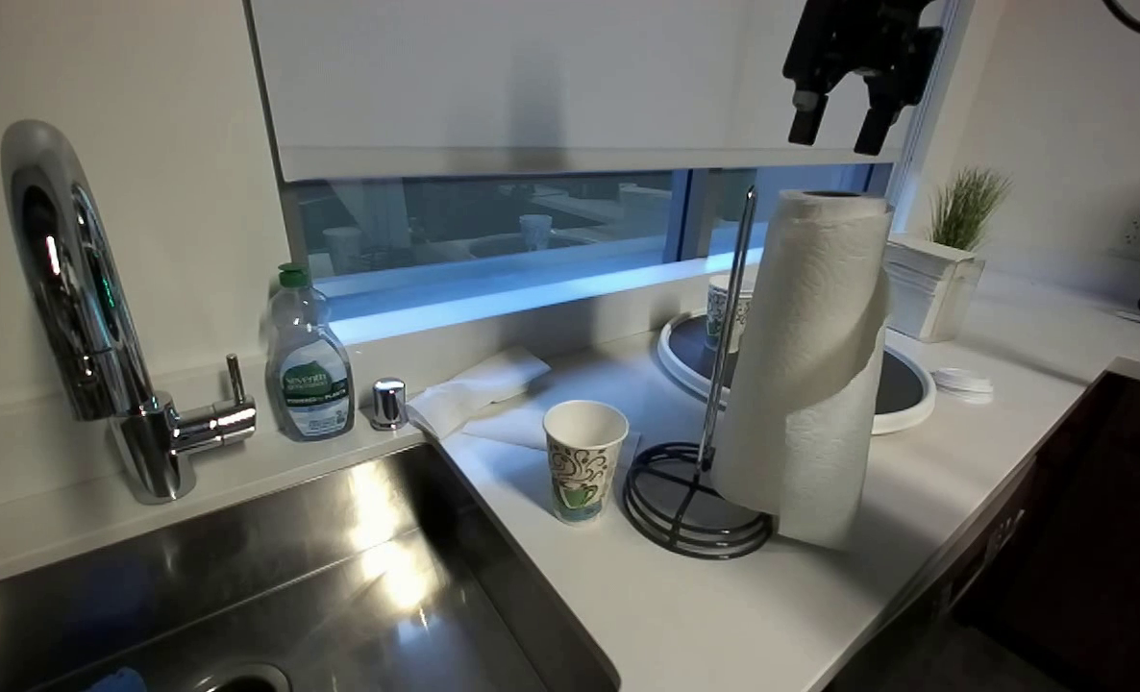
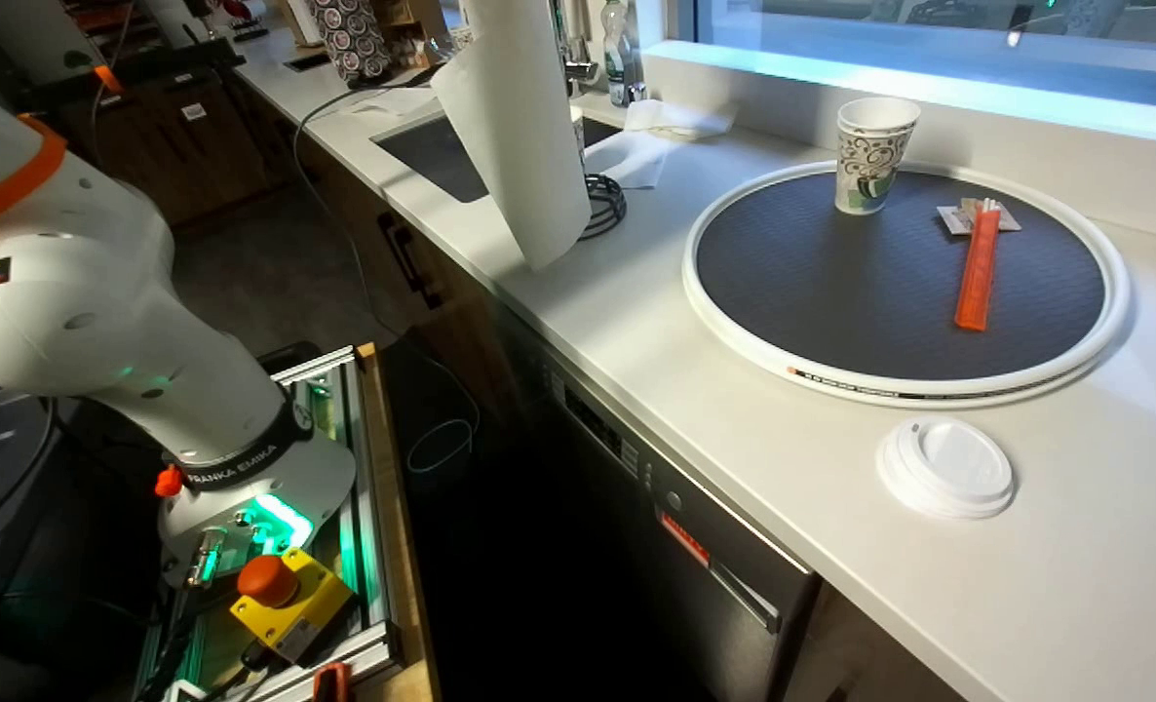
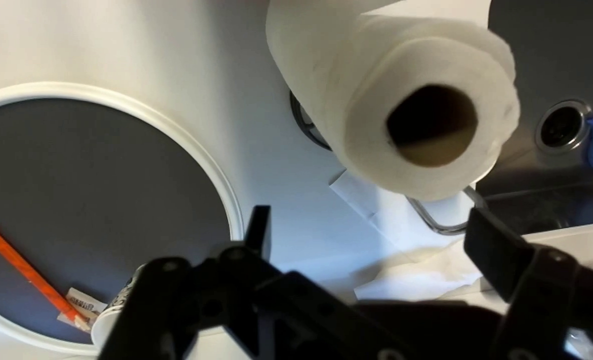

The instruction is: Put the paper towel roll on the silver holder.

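The paper towel roll, a tall white cylinder, stands beside the silver holder's rod, not around it. It leans in an exterior view, and its open core faces up in the wrist view. Its lower end overlaps the edge of the holder's ringed wire base; I cannot tell whether it rests on it. The base also shows partly in an exterior view, and the rod's top loop shows in the wrist view. My gripper is open and empty above the roll; its fingers also frame the wrist view.
A paper cup stands left of the holder, near the sink. A round turntable holds another cup and an orange packet. Loose paper towels, a soap bottle and a faucet are along the wall.
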{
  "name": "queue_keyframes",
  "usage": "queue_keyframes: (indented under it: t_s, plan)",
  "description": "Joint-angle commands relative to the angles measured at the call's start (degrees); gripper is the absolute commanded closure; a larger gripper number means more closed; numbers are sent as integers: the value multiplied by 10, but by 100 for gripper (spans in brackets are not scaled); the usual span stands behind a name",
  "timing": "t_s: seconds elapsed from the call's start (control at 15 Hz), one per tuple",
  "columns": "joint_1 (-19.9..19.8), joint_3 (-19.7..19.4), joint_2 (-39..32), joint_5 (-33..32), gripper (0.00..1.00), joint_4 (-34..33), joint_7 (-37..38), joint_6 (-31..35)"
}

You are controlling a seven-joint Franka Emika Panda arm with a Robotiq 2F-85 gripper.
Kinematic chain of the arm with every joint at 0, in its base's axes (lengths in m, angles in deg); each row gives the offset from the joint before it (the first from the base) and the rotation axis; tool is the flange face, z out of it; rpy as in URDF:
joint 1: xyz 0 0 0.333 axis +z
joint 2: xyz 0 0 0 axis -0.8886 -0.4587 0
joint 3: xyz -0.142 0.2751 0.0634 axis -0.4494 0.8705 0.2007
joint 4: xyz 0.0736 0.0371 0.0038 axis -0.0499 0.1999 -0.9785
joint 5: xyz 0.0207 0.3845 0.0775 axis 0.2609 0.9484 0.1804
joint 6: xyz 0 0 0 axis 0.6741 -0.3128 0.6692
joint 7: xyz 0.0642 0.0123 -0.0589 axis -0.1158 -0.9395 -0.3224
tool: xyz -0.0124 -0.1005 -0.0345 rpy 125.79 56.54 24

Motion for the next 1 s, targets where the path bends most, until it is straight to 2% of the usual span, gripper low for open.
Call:
queue_keyframes:
  t_s: [0.0, 0.07, 0.13, 0.53, 0.67, 0.93]
  plan:
    - [3, -8, 30, 21, 30, 33, -26, 0]
    - [4, -8, 34, 21, 31, 39, -31, 1]
    - [4, -8, 38, 22, 37, 43, -36, 2]
    - [5, -8, 56, 29, 86, 68, -55, 4]
    - [6, -8, 60, 30, 98, 74, -57, 4]
    - [6, -6, 63, 28, 100, 91, -61, 15]
